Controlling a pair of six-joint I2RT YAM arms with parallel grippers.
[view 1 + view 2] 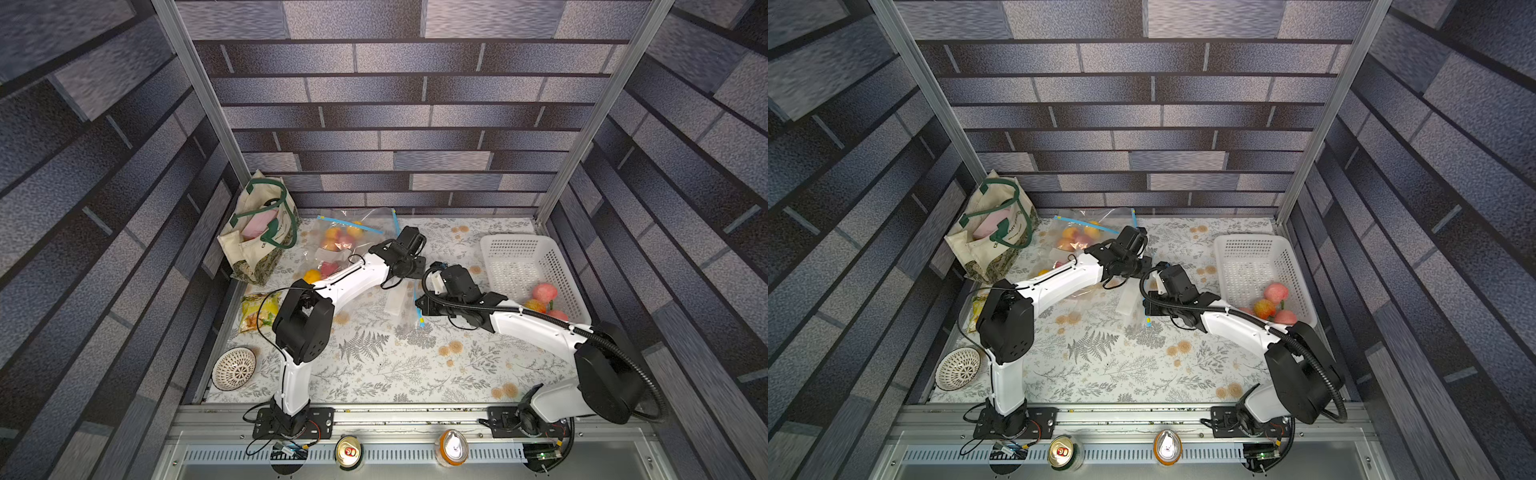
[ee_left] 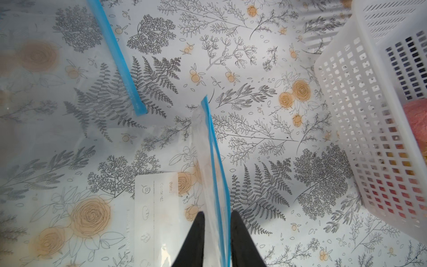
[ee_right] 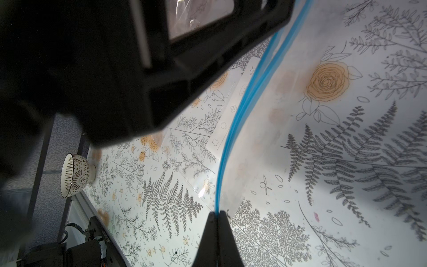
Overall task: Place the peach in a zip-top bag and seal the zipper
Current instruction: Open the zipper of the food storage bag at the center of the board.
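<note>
An empty clear zip-top bag (image 1: pixel 397 303) (image 1: pixel 1127 305) with a blue zipper is lifted off the middle of the table between both grippers. My right gripper (image 3: pixel 217 212) (image 1: pixel 417 307) is shut on the zipper strip near one end. My left gripper (image 2: pixel 217 212) (image 1: pixel 411 276) stands farther along the same rim, its fingers a little apart with the blue strip and film passing between them. In the right wrist view the two zipper tracks split apart toward the left gripper. Peaches (image 1: pixel 544 293) (image 1: pixel 1277 293) lie in the white basket (image 1: pixel 515 239) at the right; no peach shows inside the bag.
More zip bags holding fruit (image 1: pixel 345 241) lie at the back beside a canvas tote (image 1: pixel 262 232). A snack packet (image 1: pixel 257 309) and a patterned bowl (image 1: pixel 233 369) sit on the left. Two cans (image 1: pixel 348 451) stand on the front rail. The basket wall (image 2: pixel 360 115) is close to the left gripper.
</note>
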